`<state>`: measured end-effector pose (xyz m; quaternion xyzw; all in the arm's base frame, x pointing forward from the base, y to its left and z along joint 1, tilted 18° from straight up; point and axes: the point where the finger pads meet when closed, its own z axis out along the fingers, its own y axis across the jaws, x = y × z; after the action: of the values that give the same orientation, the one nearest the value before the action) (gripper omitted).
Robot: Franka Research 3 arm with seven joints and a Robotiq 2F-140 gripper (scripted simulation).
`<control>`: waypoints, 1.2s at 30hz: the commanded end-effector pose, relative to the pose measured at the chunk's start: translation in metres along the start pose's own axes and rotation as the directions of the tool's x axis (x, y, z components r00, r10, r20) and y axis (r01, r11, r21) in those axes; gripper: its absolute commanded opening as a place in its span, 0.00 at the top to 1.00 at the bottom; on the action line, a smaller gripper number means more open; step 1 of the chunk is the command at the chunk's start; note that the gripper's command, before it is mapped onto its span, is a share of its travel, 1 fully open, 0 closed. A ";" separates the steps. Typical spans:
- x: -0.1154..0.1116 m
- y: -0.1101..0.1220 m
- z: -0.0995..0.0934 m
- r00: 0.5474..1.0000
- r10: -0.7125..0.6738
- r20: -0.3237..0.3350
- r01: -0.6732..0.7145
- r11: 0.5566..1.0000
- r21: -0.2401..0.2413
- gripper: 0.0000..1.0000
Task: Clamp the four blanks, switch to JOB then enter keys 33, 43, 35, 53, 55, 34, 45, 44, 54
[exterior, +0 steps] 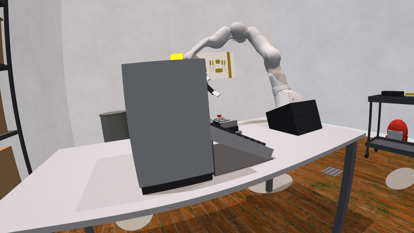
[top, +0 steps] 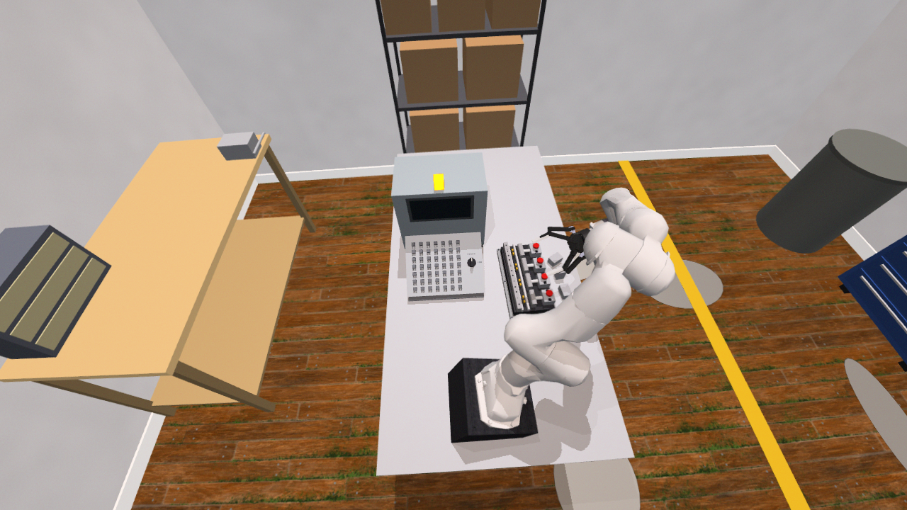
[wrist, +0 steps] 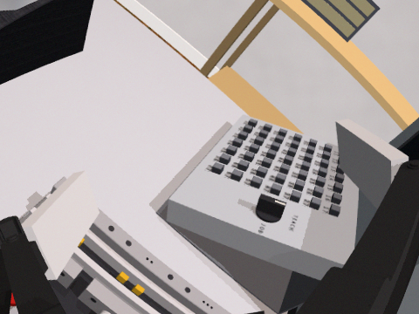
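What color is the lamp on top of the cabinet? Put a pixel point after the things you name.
The lamp [top: 438, 182] [exterior: 176, 56] is bright yellow, clearest in the top view.

Beneath and ahead of the open gripper [top: 558, 248] [wrist: 209, 218], the vise bank [top: 531, 278] [wrist: 131, 262] blocks a low pass, its red knobs [top: 540, 261] standing up. Between the bank and the sloping key panel [top: 445, 266] [wrist: 244, 218] farther ahead, a narrow strip of tabletop [top: 494, 288] [wrist: 192, 257] offers a way down. Beyond the panel's keys, the tall cabinet [top: 440, 190] [exterior: 168, 121] walls off passage.

white arm bent in an arch, wrist tilted, black gripper [top: 558, 251] [wrist: 211, 169] wide open
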<state>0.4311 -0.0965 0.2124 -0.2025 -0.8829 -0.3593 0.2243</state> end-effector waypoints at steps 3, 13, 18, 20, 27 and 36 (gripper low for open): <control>0.003 0.009 0.020 0.998 -0.060 -0.019 0.061 0.996 0.063 0.00; -0.008 0.074 0.193 0.850 -0.478 -0.224 0.526 0.736 0.427 0.00; -0.015 0.103 0.270 0.718 -0.590 -0.369 0.688 0.520 0.507 0.00; -0.018 0.115 0.302 0.648 -0.624 -0.436 0.746 0.408 0.526 0.00; -0.038 0.148 0.392 0.353 -0.662 -0.661 0.862 -0.043 0.504 0.00; -0.039 0.152 0.401 0.077 -0.546 -0.835 0.747 -0.523 0.411 1.00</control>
<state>0.4211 0.2839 0.0193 0.6050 -0.7813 0.0877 0.1260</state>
